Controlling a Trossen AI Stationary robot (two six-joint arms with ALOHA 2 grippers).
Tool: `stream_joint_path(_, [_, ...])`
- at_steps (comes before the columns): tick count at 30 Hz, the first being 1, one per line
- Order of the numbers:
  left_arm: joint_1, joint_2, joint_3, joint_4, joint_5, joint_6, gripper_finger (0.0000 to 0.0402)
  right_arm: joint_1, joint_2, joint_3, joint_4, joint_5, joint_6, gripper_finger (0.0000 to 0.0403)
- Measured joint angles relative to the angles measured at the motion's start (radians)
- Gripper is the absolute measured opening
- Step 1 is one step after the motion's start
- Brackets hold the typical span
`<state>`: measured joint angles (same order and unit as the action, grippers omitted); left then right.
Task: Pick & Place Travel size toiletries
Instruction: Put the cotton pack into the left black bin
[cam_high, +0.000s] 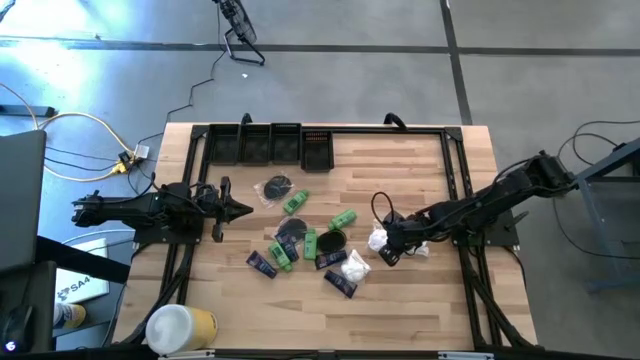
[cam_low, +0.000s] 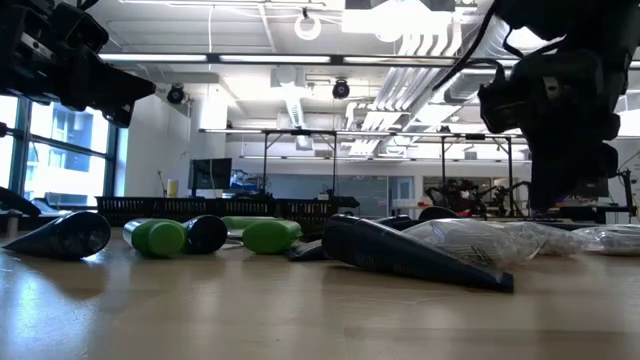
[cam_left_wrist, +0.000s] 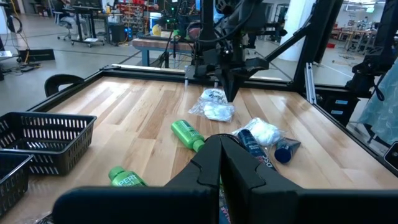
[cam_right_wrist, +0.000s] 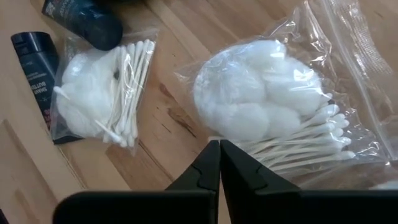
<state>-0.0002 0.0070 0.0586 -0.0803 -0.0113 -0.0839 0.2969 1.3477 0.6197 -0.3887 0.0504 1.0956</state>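
The travel size toiletries lie mid-table: green bottles (cam_high: 295, 203), round black discs (cam_high: 277, 186), dark sachets (cam_high: 262, 264) and three white packets of cotton balls and swabs. My right gripper (cam_high: 388, 247) slants down, shut at the edge of the middle packet (cam_right_wrist: 267, 106). Another packet (cam_right_wrist: 102, 87) lies flat beside a sachet (cam_right_wrist: 34, 56). My left gripper (cam_high: 245, 209) waits shut and level at the table's left, touching nothing. My right gripper pinches the clear film at the packet's edge (cam_right_wrist: 214, 138), beside the swab ends, between its two fingertips. The fingers come from above, slanting down from the table's right side. The packet lies flat on the wood. One layer or several, I cannot tell.
Black mesh baskets (cam_high: 270, 143) stand in a row along the far edge. A large white-and-yellow cylinder (cam_high: 180, 327) lies at the near left corner. A black frame (cam_high: 455, 180) borders the table. Bare wood lies between the toiletries and the baskets.
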Motion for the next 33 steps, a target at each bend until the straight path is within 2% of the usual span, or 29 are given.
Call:
stream_joint_path(6, [0.000, 0.000, 0.000, 0.001, 0.000, 0.000, 0.0002, -0.008, 0.066, 0.000, 0.017, 0.000, -0.015, 0.0004])
stream_joint_path(16, [0.000, 0.000, 0.000, 0.001, 0.000, 0.000, 0.0002, -0.044, 0.100, 0.001, 0.047, 0.032, -0.020, 0.0004])
stream_joint_path(33, [0.000, 0.000, 0.000, 0.001, 0.000, 0.000, 0.0002, -0.220, 0.094, 0.000, 0.056, 0.155, -0.048, 0.0003])
